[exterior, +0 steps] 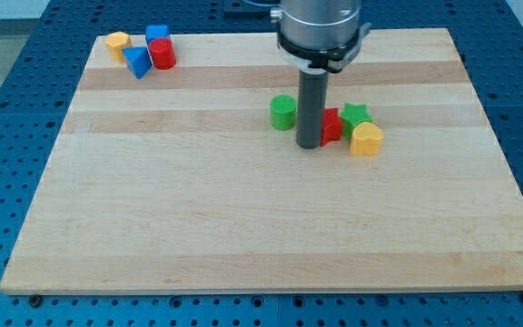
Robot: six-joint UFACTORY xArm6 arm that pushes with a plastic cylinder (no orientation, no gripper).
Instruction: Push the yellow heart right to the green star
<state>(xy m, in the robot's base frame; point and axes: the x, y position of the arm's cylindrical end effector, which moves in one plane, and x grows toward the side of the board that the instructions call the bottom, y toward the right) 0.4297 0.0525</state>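
The yellow heart (366, 139) lies right of the board's middle, touching the green star (356, 114) just above it. A red block (331, 125) sits against the star's left side, its shape partly hidden by the rod. My tip (309, 145) rests on the board just left of the red block, between it and a green cylinder (283, 112) that stands up and to the left. The tip is a short gap left of the yellow heart, with the red block's lower edge between them.
At the view's top left a cluster holds a yellow block (117, 44), a blue block (157, 35), a blue triangular block (137, 62) and a red cylinder (162, 54). The wooden board (243, 218) lies on a blue perforated table.
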